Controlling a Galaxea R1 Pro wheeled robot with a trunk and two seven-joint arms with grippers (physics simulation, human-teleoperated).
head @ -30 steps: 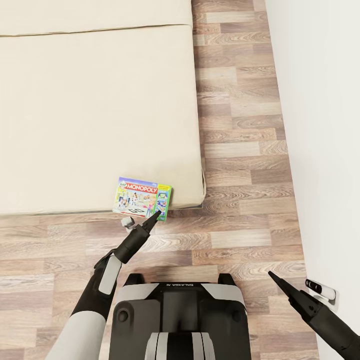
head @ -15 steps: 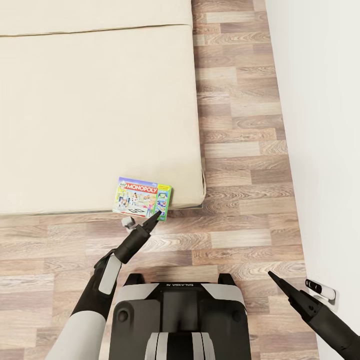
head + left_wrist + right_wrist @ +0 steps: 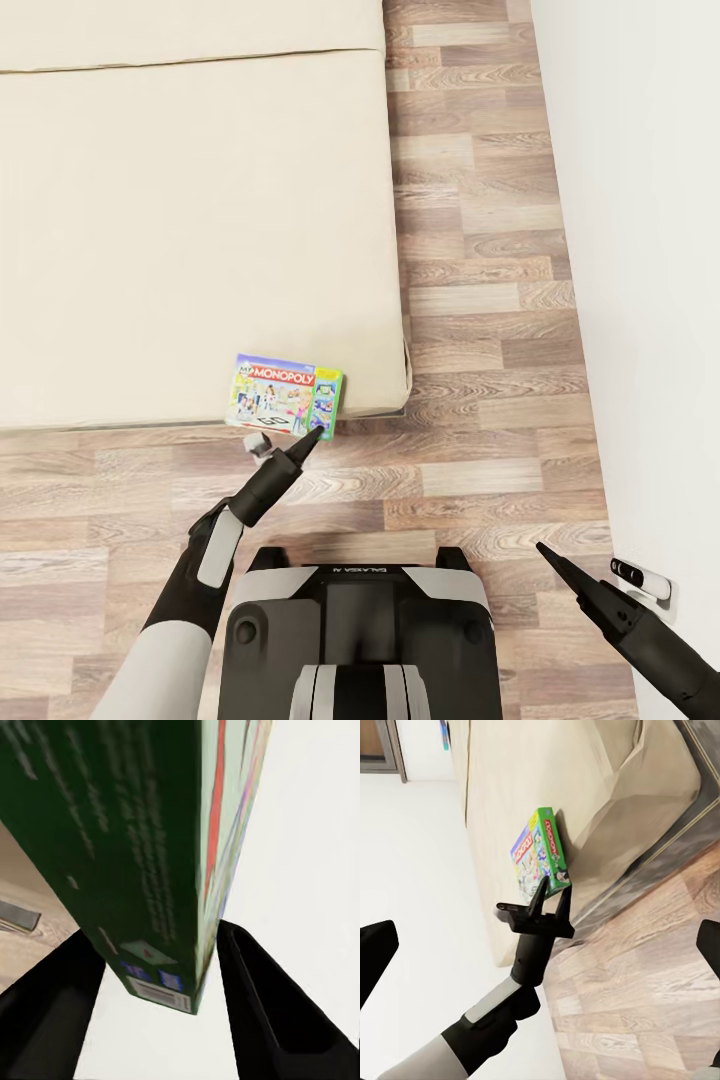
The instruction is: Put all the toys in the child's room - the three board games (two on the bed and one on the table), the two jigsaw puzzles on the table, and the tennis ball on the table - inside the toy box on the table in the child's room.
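Lying at the bed's (image 3: 200, 220) near corner edge, the game (image 3: 285, 395) sits between the left gripper's (image 3: 310, 432) spread fingers (image 3: 270, 1012), not yet clamped, while the right gripper (image 3: 545, 550) hangs well apart, fingers (image 3: 375, 952) wide.

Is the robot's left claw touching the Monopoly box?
Cannot tell. In the left wrist view the Monopoly box sits between the left gripper's fingers, but contact isn't plainly visible.

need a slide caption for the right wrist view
Left claw straddling the corner of the green-edged Monopoly board game box lying at the edge of the beige mattress bed.
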